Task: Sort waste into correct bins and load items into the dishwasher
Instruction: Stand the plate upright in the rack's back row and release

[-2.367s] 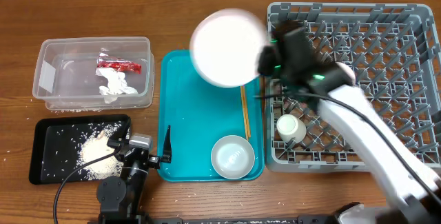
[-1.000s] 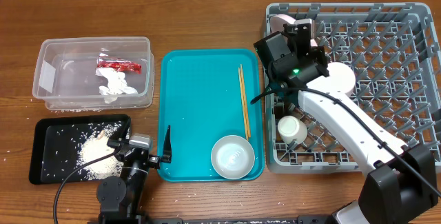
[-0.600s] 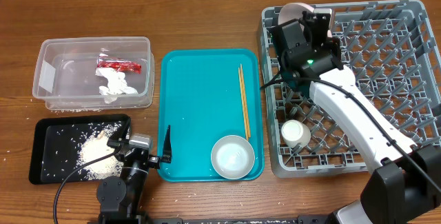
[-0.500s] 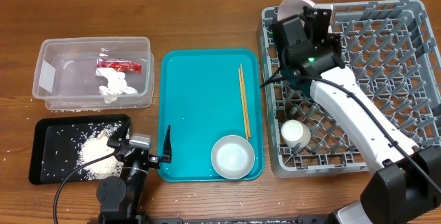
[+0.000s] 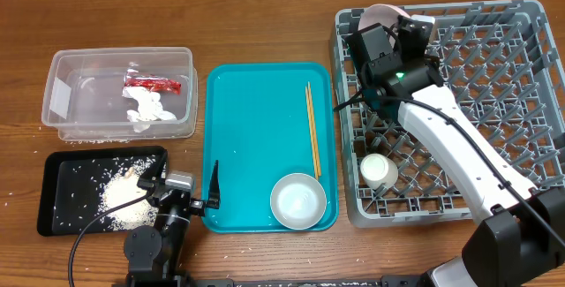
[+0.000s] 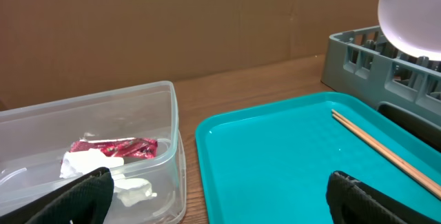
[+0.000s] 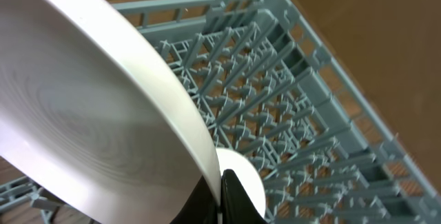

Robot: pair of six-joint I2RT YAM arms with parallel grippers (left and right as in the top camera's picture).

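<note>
fingers (image 6: 77,198) of the left gripper (image 6: 224,207) are spread wide with nothing between them. it hovers low at the near edge of the table (image 5: 265,22), facing the back.

far left: clear tub (image 5: 119,54) holds the red wrapper (image 5: 152,83) and, just in front of it, the crumpled tissue (image 5: 148,109). a pale sticker sits on the tub's left wall, print too small to read.

in front of the tub: black tray (image 5: 53,170) with a heap of rice (image 5: 119,194) and loose grains scattered around it.

centre: teal tray (image 5: 256,128). two chopsticks (image 5: 312,128) lie together along its right side, pointing front to back. a white bowl (image 5: 297,200) stands upright in the near right corner.

right: grey dish rack (image 5: 530,22). a small white cup (image 5: 378,170) lies on its side near the front left corner. the right gripper (image 5: 411,29) reaches over the rear left corner, its fingers (image 7: 215,198) pinching the rim of a pale plate (image 5: 380,12). the plate stands on edge at that back corner, tilted, above the pegs; whether it touches the rack i cannot tell.
</note>
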